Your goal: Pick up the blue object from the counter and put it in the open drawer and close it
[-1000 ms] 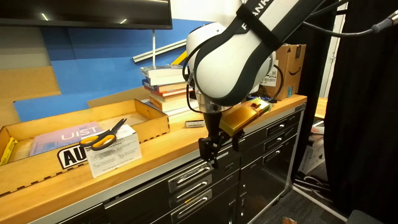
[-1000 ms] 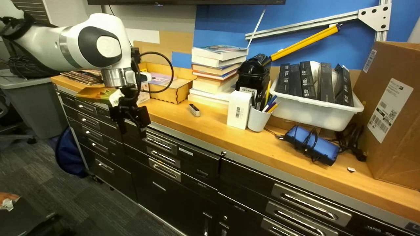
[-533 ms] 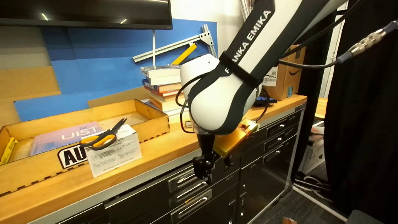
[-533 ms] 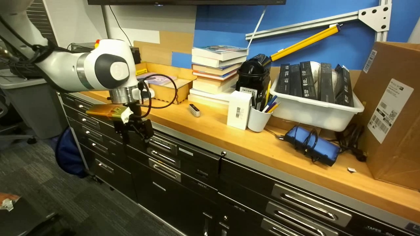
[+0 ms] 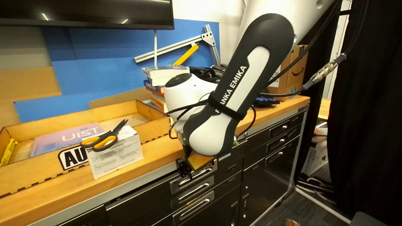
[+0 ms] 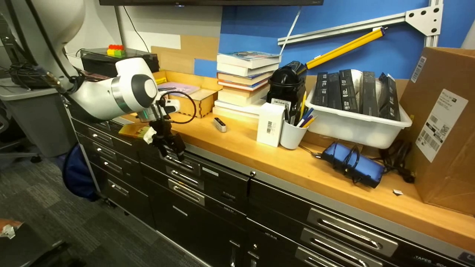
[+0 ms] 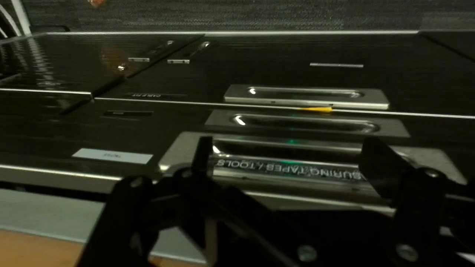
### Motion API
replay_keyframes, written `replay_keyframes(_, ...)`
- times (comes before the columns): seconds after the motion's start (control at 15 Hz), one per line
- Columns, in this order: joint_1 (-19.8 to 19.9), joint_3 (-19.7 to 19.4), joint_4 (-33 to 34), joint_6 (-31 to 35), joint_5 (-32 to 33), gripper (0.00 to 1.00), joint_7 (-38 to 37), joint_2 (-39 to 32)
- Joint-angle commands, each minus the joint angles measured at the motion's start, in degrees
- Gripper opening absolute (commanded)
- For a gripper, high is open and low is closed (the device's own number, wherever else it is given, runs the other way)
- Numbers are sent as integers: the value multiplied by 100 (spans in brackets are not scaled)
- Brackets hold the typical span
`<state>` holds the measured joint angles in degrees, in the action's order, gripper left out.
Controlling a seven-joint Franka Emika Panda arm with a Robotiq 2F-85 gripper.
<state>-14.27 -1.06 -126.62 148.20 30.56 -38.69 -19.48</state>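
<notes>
Hangs the gripper (image 7: 288,152) low in front of the edge of the wooden counter (image 6: 237,144), right before the top drawer (image 6: 224,177); has it released, with both fingers (image 7: 202,157) spread well apart, to either side of the middle of a metal handle (image 7: 267,150) in the wrist view; cannot tell whether in contact with that handle; cannot tell, either, whether to call the drawer fully closed or slightly ajar; can read part of the lettering (image 7: 278,168) along the handle, upside down, including "TAPES / TOOLS"; carries a gold-coloured box (image 6: 134,130) just beside the gripper; cannot tell from these views where to place the small blue object; shows, farther along the counter in an exterior view, a cord-wrapped blue box (image 6: 365,167), lying near a cardboard box (image 6: 445,122); shows, behind that, a white tub (image 6: 356,129) filled with black boxes (image 6: 347,92); shows, nearer the gripper, a pen cup (image 6: 291,135) just beside an upright white carton (image 6: 270,124), and then a stack of books (image 6: 243,83); shows, in an exterior view, scissors (image 5: 113,133) lying on a white box (image 5: 117,158) just in front of an open wooden tray (image 5: 157,131); has inside that tray a violet sheet (image 5: 62,139) lettered "UIST".
</notes>
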Motion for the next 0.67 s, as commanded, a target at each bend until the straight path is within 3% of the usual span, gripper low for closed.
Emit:
replay_keyframes(0.0,-382,-418,648,69,428,100,-859,-492)
replay_keyframes(0.47,-686,-631,893,-11,1114,100,-2011,-642)
replay_keyframes(0.6,-557,-485,671,-177,1086,100,-1810,-399)
